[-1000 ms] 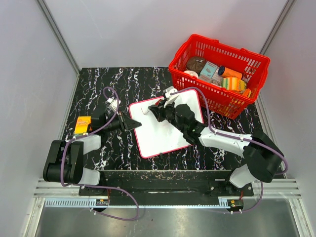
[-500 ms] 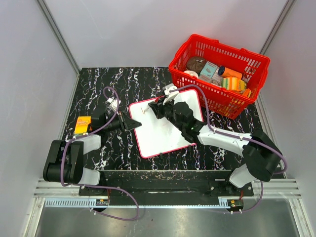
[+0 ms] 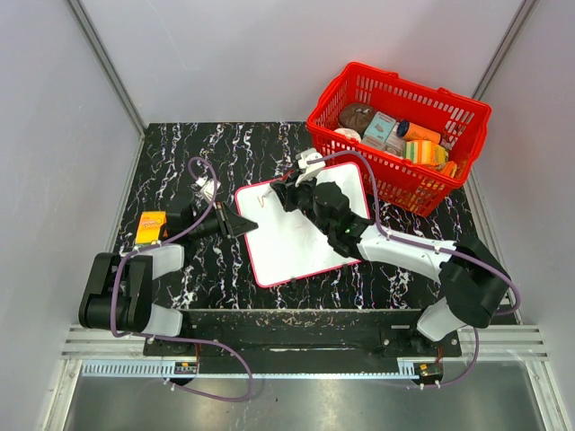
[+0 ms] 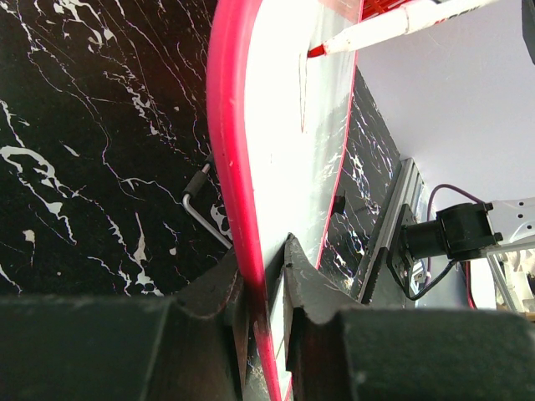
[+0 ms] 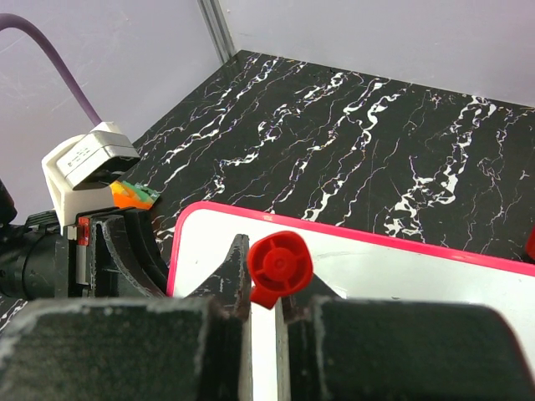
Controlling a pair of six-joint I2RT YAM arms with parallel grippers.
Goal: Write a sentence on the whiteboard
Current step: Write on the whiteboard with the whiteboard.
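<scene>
The whiteboard (image 3: 296, 247) stands tilted on the black marble table, white with a thin red frame. My left gripper (image 3: 241, 224) is shut on its left edge; in the left wrist view its jaws (image 4: 263, 251) pinch the red frame (image 4: 227, 150). My right gripper (image 3: 287, 192) is shut on a red-capped marker (image 5: 280, 266) over the board's far left corner. The marker (image 4: 393, 25) has its red tip on the white surface. Of the sentence, only a short thin red stroke (image 3: 261, 204) shows by the tip. The board also shows in the right wrist view (image 5: 401, 267).
A red basket (image 3: 395, 83) full of packaged goods stands at the far right, close to the board's corner. An orange packet (image 3: 150, 226) lies at the left table edge. A metal leg of the stand shows behind the board's left edge.
My right gripper has shifted the marker slightly toward the board's far left corner, and a short red stroke has appeared there. The left gripper and board have not moved.
</scene>
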